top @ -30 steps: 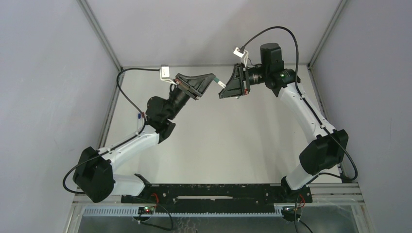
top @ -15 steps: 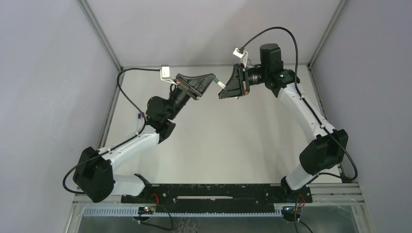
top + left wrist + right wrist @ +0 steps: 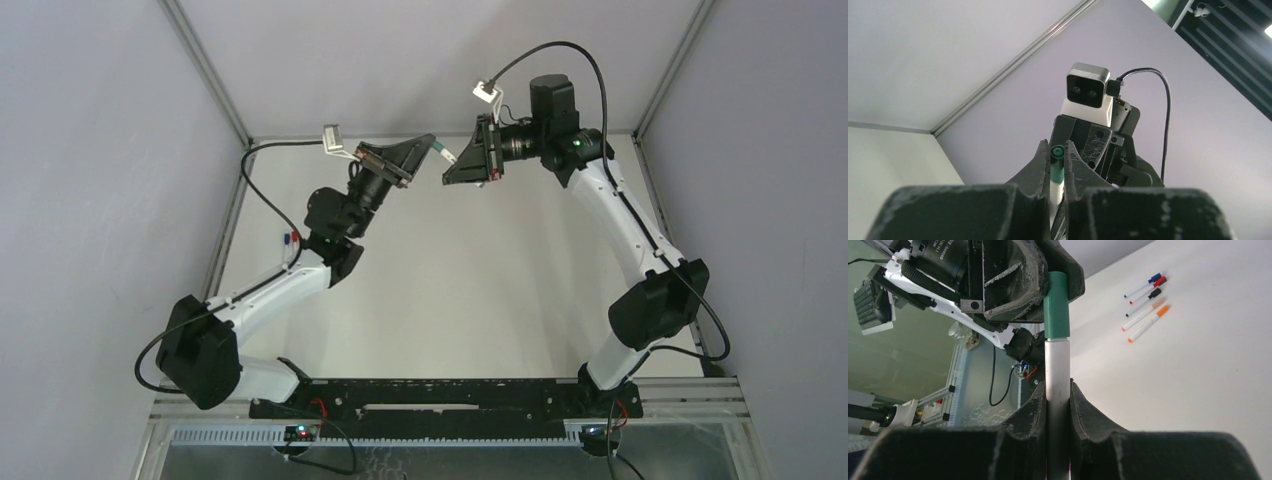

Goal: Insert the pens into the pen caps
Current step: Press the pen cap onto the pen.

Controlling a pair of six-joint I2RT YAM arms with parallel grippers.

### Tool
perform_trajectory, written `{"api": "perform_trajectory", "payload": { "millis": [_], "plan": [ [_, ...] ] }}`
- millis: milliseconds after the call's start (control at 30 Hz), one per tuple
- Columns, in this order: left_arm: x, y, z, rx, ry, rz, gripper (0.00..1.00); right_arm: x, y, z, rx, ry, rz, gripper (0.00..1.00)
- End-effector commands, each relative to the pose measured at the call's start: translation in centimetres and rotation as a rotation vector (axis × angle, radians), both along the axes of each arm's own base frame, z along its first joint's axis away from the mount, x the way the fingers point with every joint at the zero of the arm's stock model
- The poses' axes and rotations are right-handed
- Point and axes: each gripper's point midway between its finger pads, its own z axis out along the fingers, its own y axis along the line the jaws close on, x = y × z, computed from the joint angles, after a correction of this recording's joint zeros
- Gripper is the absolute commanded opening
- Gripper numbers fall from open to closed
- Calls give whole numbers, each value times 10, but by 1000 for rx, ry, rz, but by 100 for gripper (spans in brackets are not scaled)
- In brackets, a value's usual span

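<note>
A white-barrelled pen (image 3: pixel 1057 365) with a green cap (image 3: pixel 1056 312) on its end is held in the air between both grippers. My right gripper (image 3: pixel 1058 387) is shut on the white barrel. My left gripper (image 3: pixel 1057 148) is shut on the green cap (image 3: pixel 1057 165), the barrel running down between its jaws. In the top view the left gripper (image 3: pixel 430 147) and right gripper (image 3: pixel 449 178) meet tip to tip above the far middle of the table, with the pen (image 3: pixel 442 153) between them.
Several capped pens (image 3: pixel 1147 306) with blue, red, black, pinkish and orange caps lie side by side on the white table (image 3: pixel 1198 370). Their ends (image 3: pixel 290 238) show by the left arm in the top view. Grey walls enclose the table.
Both grippers have moved together a little up and to the left in the top view, still joined at the pen. My left gripper has closed tighter on the cap.
</note>
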Motion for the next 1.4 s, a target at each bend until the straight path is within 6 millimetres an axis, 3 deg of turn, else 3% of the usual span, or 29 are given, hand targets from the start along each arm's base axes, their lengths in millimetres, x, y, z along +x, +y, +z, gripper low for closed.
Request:
{"api": "perform_trajectory", "payload": {
  "millis": [0, 100, 267, 333, 400, 533, 767, 933, 1133, 1233, 1300, 1367],
  "plan": [
    [-59, -62, -27, 125, 74, -381, 0, 31, 16, 36, 82, -133, -70, 0],
    [-64, -75, -25, 174, 38, -454, 0, 28, 19, 66, 204, -129, -2, 0],
    [-85, -88, -35, 284, -33, -604, 0, 34, 3, 113, 342, -156, -11, 0],
    [-94, -90, -41, 317, -43, -650, 0, 41, 2, 112, 261, -167, -71, 0],
    [-98, -93, -48, 360, -29, -691, 0, 43, 7, 112, 159, -372, -128, 0],
    [-102, -98, -64, 452, 4, -744, 0, 43, 10, 111, 96, -479, -205, 0],
    [-128, -105, -79, 523, -18, -894, 0, 25, 8, 141, 293, -350, -50, 0],
    [-140, -96, -117, 650, -3, -934, 0, 17, 9, 152, 273, -453, -87, 0],
    [-149, -97, -141, 699, -65, -977, 0, -7, 11, 168, 442, -268, 59, 0],
    [-156, -103, -133, 655, -84, -1021, 0, -14, 16, 171, 425, -351, 36, 0],
    [-164, -106, -119, 589, -109, -1068, 0, 0, 22, 162, 307, -452, -79, 0],
    [-169, -108, -118, 564, -104, -1114, 0, 5, 22, 160, 259, -518, -129, 0]
  ]
}}
